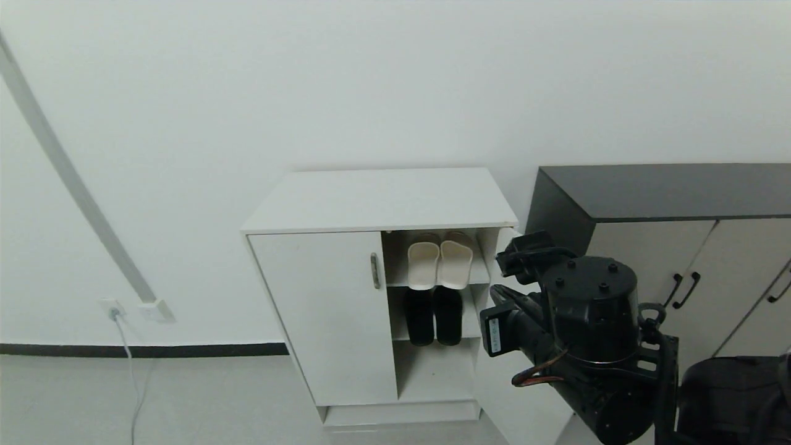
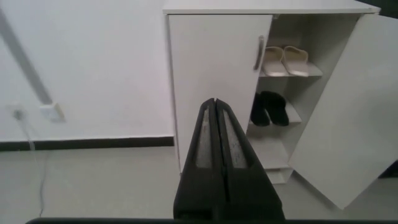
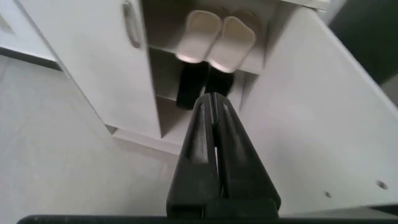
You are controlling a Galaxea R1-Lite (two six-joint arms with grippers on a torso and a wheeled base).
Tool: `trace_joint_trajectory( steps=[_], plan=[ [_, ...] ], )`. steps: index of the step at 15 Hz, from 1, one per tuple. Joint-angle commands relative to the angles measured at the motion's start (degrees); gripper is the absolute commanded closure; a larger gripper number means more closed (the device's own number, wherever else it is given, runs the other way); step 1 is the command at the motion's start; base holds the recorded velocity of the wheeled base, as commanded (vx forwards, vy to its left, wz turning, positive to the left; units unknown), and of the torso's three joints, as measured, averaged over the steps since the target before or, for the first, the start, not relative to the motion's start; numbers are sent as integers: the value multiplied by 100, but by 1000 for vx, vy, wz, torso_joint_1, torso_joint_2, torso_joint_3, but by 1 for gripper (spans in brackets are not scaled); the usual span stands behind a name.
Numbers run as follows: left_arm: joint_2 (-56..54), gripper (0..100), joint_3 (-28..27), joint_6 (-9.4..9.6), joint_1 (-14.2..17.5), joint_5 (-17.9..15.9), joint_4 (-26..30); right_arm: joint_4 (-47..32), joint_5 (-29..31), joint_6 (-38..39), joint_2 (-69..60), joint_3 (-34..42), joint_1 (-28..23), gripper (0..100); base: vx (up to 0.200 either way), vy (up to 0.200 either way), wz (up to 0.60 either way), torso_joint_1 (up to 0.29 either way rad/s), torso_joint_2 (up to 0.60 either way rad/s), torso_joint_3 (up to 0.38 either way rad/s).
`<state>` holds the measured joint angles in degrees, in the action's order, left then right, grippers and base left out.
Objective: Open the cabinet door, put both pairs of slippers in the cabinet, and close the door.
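Observation:
The white cabinet (image 1: pixel 377 201) stands against the wall with its left door (image 1: pixel 324 315) closed and its right door (image 2: pixel 348 124) swung wide open. White slippers (image 1: pixel 439 264) lie on the upper shelf, toes outward. Black slippers (image 1: pixel 434 316) sit on the shelf below. My right gripper (image 3: pixel 214 99) is shut and empty, hanging in front of the open compartment close to the inner face of the open door (image 3: pixel 311 124). My left gripper (image 2: pixel 214 102) is shut and empty, farther back, facing the closed left door (image 2: pixel 214 56).
A dark-topped cabinet (image 1: pixel 667 191) with pale doors stands right of the white one. A wall socket (image 1: pixel 111 307) with a hanging cable and a slanted conduit (image 1: pixel 68 173) are at the left. Bare floor (image 1: pixel 185 402) lies in front.

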<state>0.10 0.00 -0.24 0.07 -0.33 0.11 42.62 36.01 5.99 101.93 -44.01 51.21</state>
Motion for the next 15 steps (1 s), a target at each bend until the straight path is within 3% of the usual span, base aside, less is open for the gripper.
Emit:
trace_joint_trajectory(
  steps=[1,5,12,15],
  plan=[
    [-1,100,0,-2,1,-2,-2,1,-6,-1,12,15,-15,100,0,0,-600,17,2,2],
    [-1,100,0,-2,1,-2,-2,10,-6,-10,20,15,-59,100,0,0,-600,10,0,0],
    [-1,100,0,-2,1,-2,-2,273,-165,-54,179,6,-173,100,0,0,0,0,0,0],
    [-1,100,0,86,1,-37,-2,291,-173,-98,346,-178,-393,100,0,0,0,0,0,0]
  ],
)
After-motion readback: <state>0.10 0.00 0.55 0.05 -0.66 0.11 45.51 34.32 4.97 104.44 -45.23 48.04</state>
